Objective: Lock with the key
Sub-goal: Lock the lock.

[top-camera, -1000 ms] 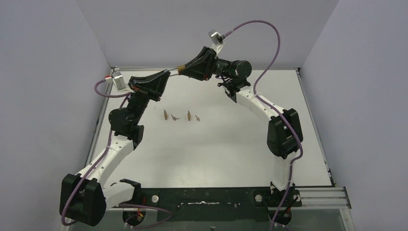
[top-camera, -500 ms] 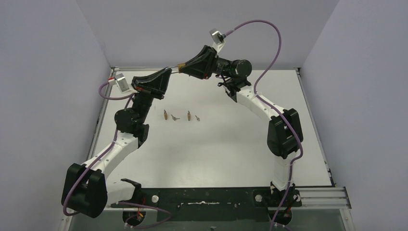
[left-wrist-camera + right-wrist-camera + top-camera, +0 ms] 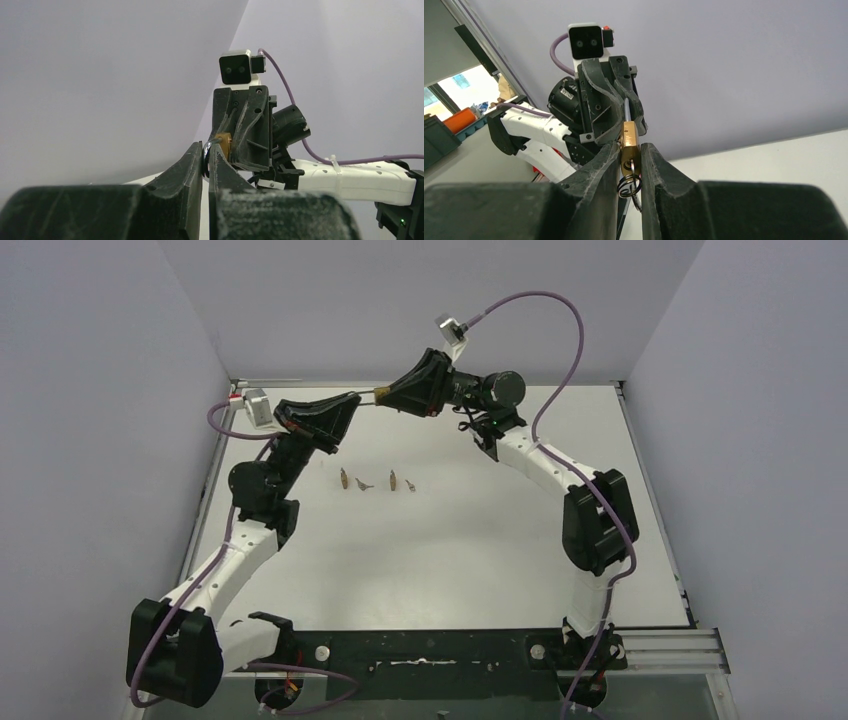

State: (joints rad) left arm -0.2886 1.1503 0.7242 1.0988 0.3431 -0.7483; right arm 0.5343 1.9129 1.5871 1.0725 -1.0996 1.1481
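A brass padlock (image 3: pixel 628 142) is clamped between the fingers of my right gripper (image 3: pixel 629 148), held high above the table. A key (image 3: pixel 631 167) sits in its underside with a wire key ring (image 3: pixel 629 185) hanging below. The padlock's steel shackle (image 3: pixel 210 148) runs into my left gripper (image 3: pixel 206 156), which is shut on it. In the top view the two grippers meet tip to tip, left gripper (image 3: pixel 352 398) and right gripper (image 3: pixel 384 393), with the padlock (image 3: pixel 379 392) between them. The brass body also shows in the left wrist view (image 3: pixel 223 144).
Several small brown pieces (image 3: pixel 343 478) lie in a row on the white table (image 3: pixel 480 540) below the grippers, ending at the last piece (image 3: pixel 411 484). Grey walls close the back and both sides. The arm bases stand at the near edge.
The joined grippers have dropped slightly with the padlock still between them. The left arm has swung a little and its wrist camera has shifted right.
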